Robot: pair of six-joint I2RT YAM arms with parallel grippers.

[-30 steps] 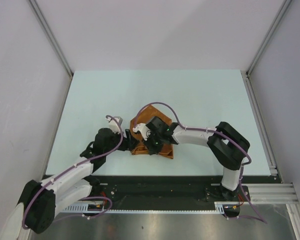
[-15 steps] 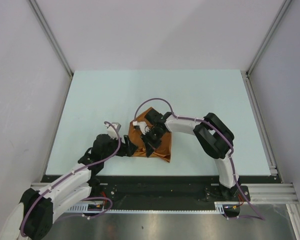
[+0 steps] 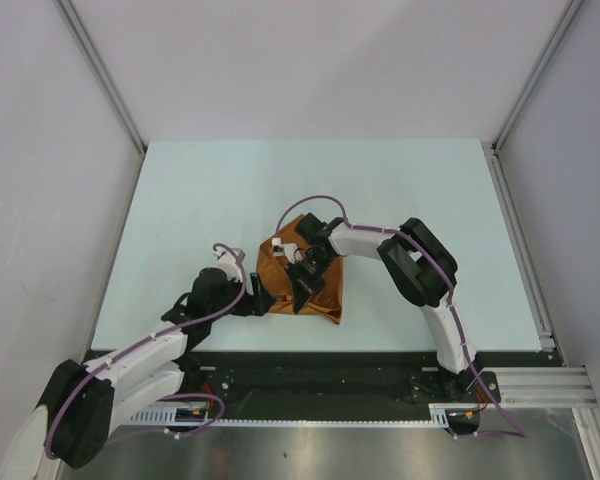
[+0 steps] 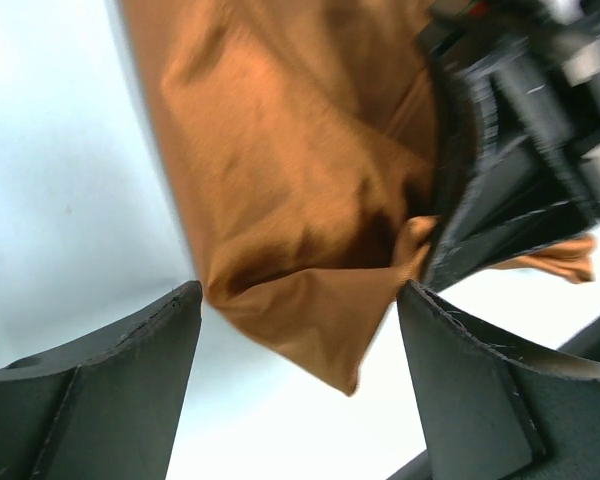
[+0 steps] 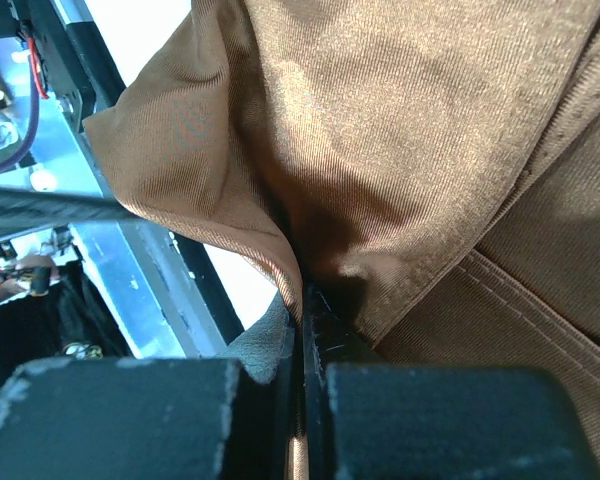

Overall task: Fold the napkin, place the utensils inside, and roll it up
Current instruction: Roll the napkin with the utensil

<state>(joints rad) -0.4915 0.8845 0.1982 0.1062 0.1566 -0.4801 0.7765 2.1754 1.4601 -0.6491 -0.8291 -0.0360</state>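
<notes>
Left arm and right arm are both showing white link shells with bulky black joint housings. Thin purple cable is running along each, looping free near the wrist. Left gripper is showing thick matte-black fingers with scuffed, lightly frayed edges. Right gripper is showing matching black pads.

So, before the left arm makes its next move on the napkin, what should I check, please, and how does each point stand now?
1. Right gripper shut on the napkin: ok, cloth is pinched between its fingers.
2. Left gripper open: ok, a napkin corner shows between its spread fingers, not gripped.
3. Napkin folded: ok, layers overlap.
4. Utensils inside the fold: cannot tell, none is visible.
5. Napkin wholly on the table: ok.
</notes>
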